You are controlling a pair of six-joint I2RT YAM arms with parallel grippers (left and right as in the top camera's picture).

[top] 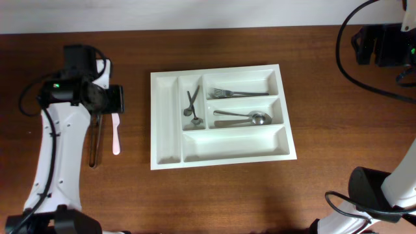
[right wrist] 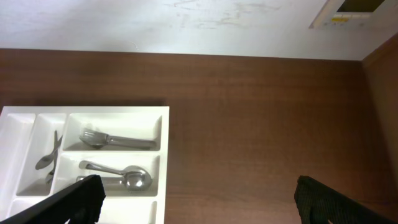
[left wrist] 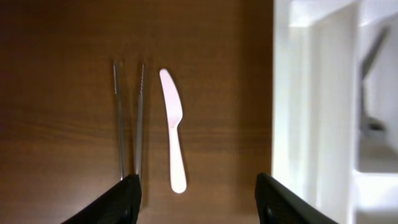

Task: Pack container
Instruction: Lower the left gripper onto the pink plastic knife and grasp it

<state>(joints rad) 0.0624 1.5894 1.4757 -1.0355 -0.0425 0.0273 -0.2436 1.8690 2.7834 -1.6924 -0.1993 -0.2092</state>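
One wooden table (top: 260, 201), white container (top: 234, 143) at its centre.
Left gripper (left wrist: 199, 190) — fingers wide apart, empty — hangs over metal tongs (left wrist: 139, 118) and a pink plastic knife (left wrist: 172, 124), both left of the container; right gripper (right wrist: 199, 199) likewise spread, holding nothing; forks (top: 237, 93) and spoons (top: 244, 118) lie in the container.
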